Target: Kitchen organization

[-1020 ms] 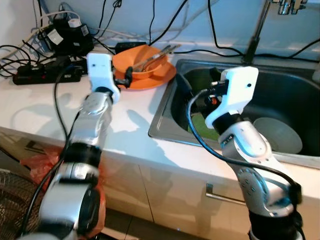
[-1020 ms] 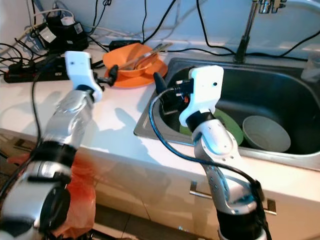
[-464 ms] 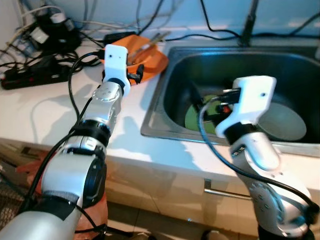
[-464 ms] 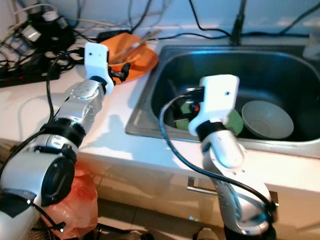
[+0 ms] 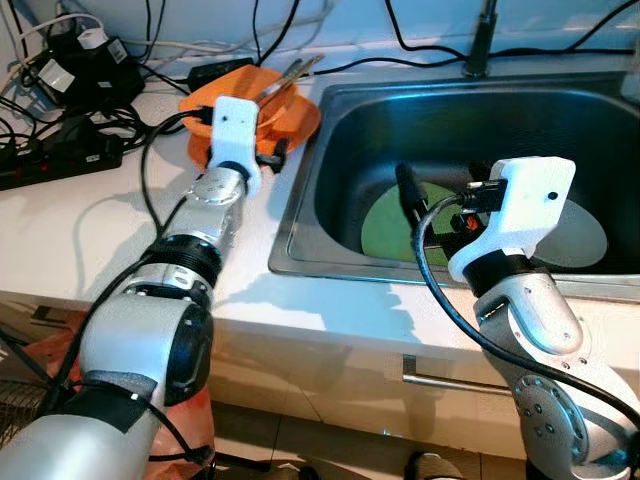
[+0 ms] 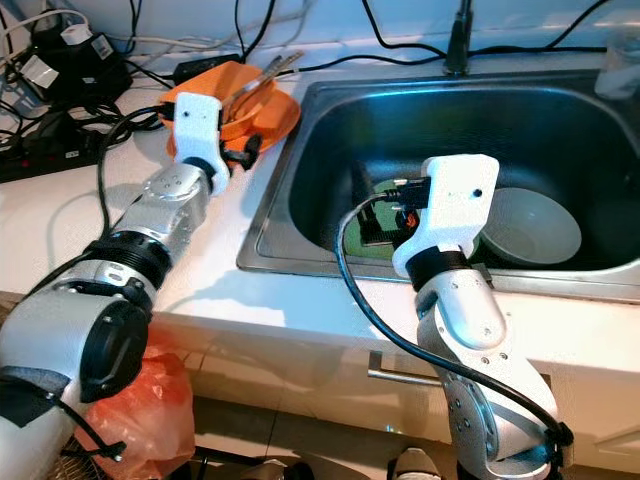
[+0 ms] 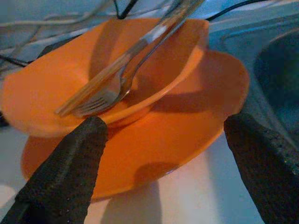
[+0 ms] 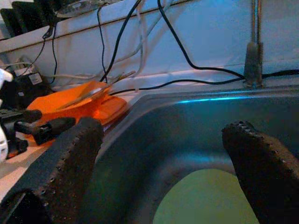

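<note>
The left gripper (image 7: 163, 154) stands with fingers (image 7: 65, 172) wide apart and empty, the orange plate (image 7: 187, 126) between them on the counter (image 5: 90, 220). The plate carries a bowl (image 7: 93, 79) with loose fork (image 7: 107, 93): likely rigid, slick, top-heavy; the rim is the best hold. The right gripper (image 8: 163, 163), agape and empty, hangs over the sink (image 5: 560, 120).

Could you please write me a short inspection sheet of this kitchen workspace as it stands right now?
Surface: white countertop beside a steel sink.
Job's things: orange bowl on an orange plate, fork and chopsticks in the bowl; green plate and pale bowl in the sink.
Clutter: power strip and adapters on the counter.
Grippers: left gripper at the orange plate, jaws open; right gripper over the sink, jaws open.
Cables: black leads along the wall.
Surroundings: faucet, cabinet handle, orange bag on the floor.
</note>
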